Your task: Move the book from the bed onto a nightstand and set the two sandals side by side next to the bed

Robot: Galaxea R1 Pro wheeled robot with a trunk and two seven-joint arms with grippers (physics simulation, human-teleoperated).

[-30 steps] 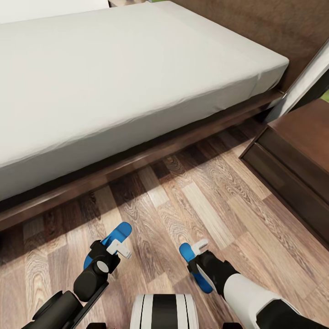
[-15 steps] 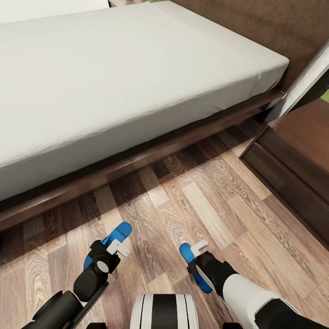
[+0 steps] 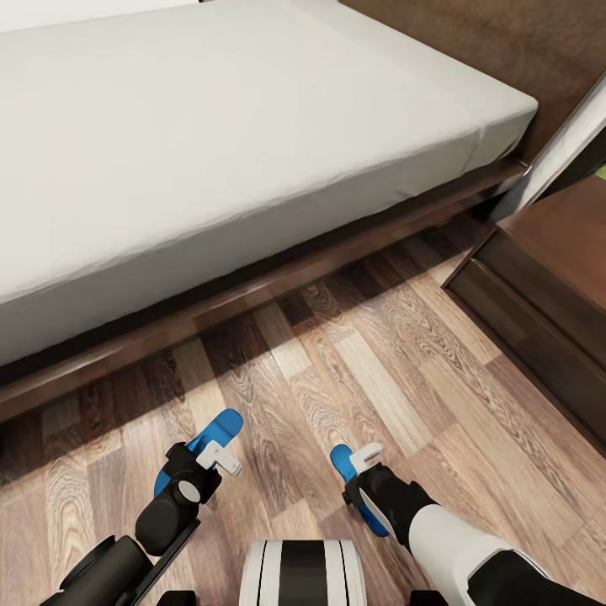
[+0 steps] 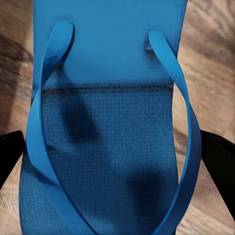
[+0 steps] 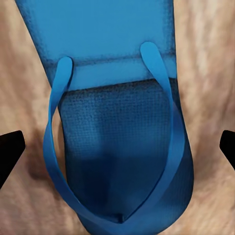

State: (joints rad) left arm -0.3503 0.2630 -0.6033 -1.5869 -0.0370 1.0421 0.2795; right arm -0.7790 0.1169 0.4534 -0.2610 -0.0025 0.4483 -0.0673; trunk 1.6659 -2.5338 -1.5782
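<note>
Two bright blue sandals are low over the wood floor in front of the bed (image 3: 210,135). The left sandal (image 3: 220,427) pokes out past my left gripper (image 3: 212,459). In the left wrist view its sole (image 4: 110,122) spans most of the gap and the dark right fingertip touches the strap. My right gripper (image 3: 364,461) hangs over the right sandal (image 3: 343,463). In the right wrist view the fingertips (image 5: 10,152) stand clear of that sandal (image 5: 117,147) on both sides. The book is out of view.
A dark brown nightstand (image 3: 547,286) stands at the right, beside the bed's headboard (image 3: 505,42). The bed's dark wooden frame (image 3: 252,290) runs along the floor ahead. Bare plank floor (image 3: 379,362) lies between the sandals, the frame and the nightstand.
The whole head view has shifted slightly, so the camera moved. Both grippers and both sandals keep their places relative to each other.
</note>
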